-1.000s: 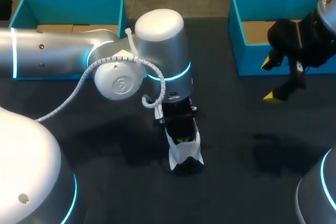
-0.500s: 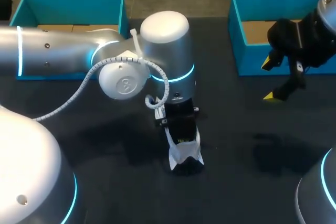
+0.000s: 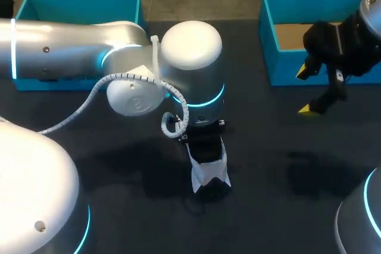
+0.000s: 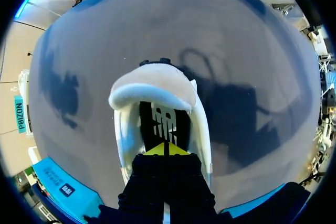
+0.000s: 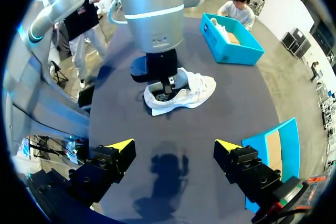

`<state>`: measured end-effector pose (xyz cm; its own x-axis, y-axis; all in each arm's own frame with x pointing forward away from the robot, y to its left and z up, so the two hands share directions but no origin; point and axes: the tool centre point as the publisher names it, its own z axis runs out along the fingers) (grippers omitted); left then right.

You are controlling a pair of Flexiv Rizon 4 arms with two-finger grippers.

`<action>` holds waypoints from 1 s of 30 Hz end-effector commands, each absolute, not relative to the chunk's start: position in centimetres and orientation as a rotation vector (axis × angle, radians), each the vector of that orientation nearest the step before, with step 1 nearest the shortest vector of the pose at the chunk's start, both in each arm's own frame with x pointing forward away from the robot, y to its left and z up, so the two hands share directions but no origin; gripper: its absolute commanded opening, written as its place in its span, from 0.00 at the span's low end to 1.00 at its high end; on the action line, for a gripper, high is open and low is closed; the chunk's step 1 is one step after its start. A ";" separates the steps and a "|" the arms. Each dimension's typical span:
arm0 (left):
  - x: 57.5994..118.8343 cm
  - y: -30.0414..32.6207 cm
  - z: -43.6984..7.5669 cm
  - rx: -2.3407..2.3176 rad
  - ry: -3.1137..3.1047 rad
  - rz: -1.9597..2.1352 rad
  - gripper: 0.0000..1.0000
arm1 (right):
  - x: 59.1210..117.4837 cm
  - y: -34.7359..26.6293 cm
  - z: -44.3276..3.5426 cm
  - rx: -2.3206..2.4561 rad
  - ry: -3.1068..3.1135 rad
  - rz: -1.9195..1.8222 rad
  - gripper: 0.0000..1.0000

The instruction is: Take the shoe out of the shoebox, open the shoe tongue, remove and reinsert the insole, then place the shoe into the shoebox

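The white shoe (image 3: 209, 173) stands on the dark table near the middle, its opening facing up. My left gripper (image 3: 205, 147) comes straight down into that opening. In the left wrist view its yellow tips (image 4: 165, 149) are pressed together, shut, on the black printed insole (image 4: 160, 124) inside the shoe (image 4: 152, 85); whether they pinch it I cannot tell. From the right wrist view the shoe (image 5: 194, 90) lies ahead, with the left gripper (image 5: 163, 85) in its heel end. My right gripper (image 3: 305, 91) hangs open and empty at the far right, well away from the shoe, its tips wide apart (image 5: 174, 145).
A teal shoebox (image 3: 271, 40) stands at the back right, just behind my right gripper, and a second teal box (image 3: 77, 1) at the back left, partly hidden by my left arm. The left arm's white body spans the table's left half.
My left arm's wrist has shifted a little to the right and turned; its yellow tips no longer show from above. The shoe and the right arm have stayed put.
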<state>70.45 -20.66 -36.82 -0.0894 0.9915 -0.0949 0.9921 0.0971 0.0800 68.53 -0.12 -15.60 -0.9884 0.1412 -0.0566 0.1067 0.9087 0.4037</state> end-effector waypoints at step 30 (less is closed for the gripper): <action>71.2 -20.7 -35.1 1.955 2.205 0.192 0.00 | 68.8 0.1 -15.6 0.194 2.993 0.620 1.00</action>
